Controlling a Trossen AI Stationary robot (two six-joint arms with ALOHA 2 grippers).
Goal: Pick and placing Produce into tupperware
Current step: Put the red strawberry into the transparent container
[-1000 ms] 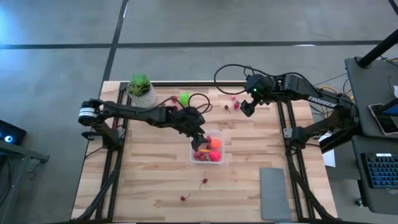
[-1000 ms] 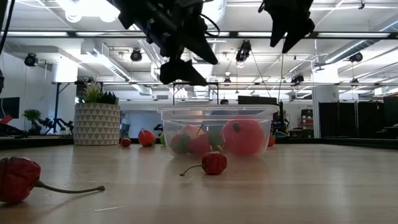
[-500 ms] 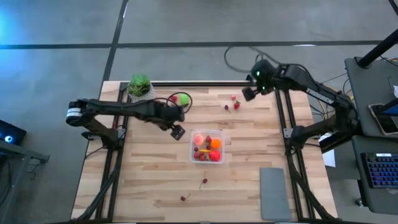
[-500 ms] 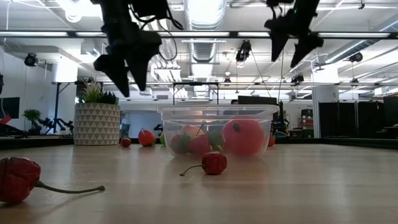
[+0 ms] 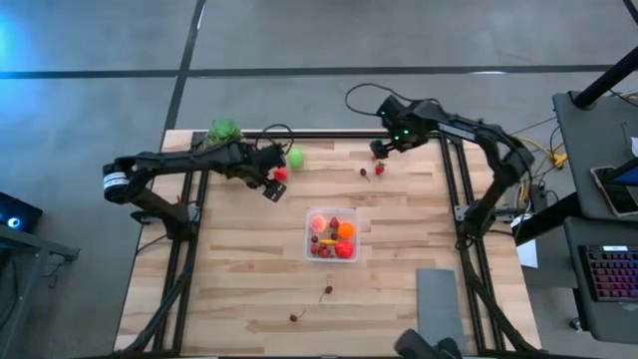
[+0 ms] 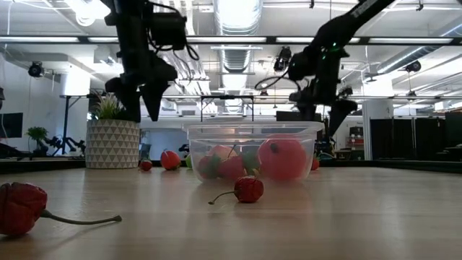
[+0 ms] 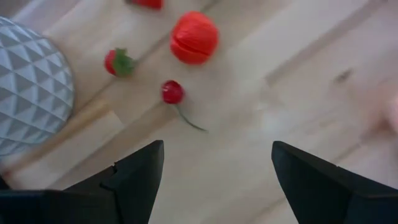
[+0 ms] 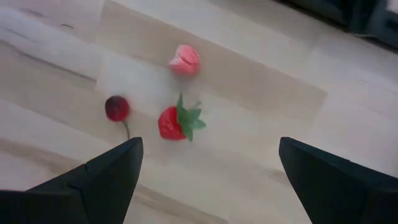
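**Op:** Both arms are off the tupperware (image 5: 333,234) toward the far side. My left gripper (image 5: 271,185) hangs with jaws spread and nothing in them; just ahead I count one cherry (image 7: 173,93), one strawberry (image 7: 117,63) and one red ball (image 7: 194,37), with the plant pot (image 7: 28,93) beside them.

**Spotter:** And the right?

**Op:** My right gripper (image 5: 378,150) is also gaping and empty. Ahead of it are three pieces: a second cherry (image 8: 117,107), a second strawberry (image 8: 176,122), a pink piece (image 8: 184,58). I judge each claw is lining up its next pick. The tupperware sits on the near side of both, already holding several fruits.
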